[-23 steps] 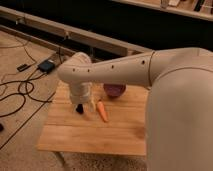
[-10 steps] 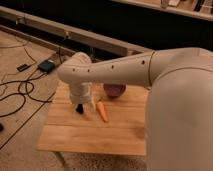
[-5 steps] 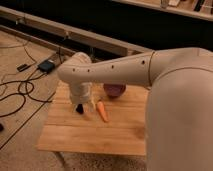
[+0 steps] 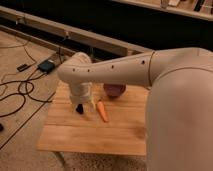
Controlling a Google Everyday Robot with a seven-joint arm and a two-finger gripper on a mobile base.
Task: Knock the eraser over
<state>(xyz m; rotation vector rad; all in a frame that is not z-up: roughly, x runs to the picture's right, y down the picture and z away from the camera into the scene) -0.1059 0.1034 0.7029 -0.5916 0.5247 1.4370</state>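
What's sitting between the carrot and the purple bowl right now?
Nothing: the camera view shows only a short bare strip of wooden table between the carrot and the purple bowl. The gripper is well above the table, left of the carrot.

The claw [image 4: 79, 106] is seen well above the wooden tabletop [image 4: 65, 135], left of the frame's centre, beneath the cream arm [image 4: 125, 70]. An orange carrot [image 4: 102, 112] is seen just right of it, and a purple bowl [image 4: 114, 90] above the carrot.
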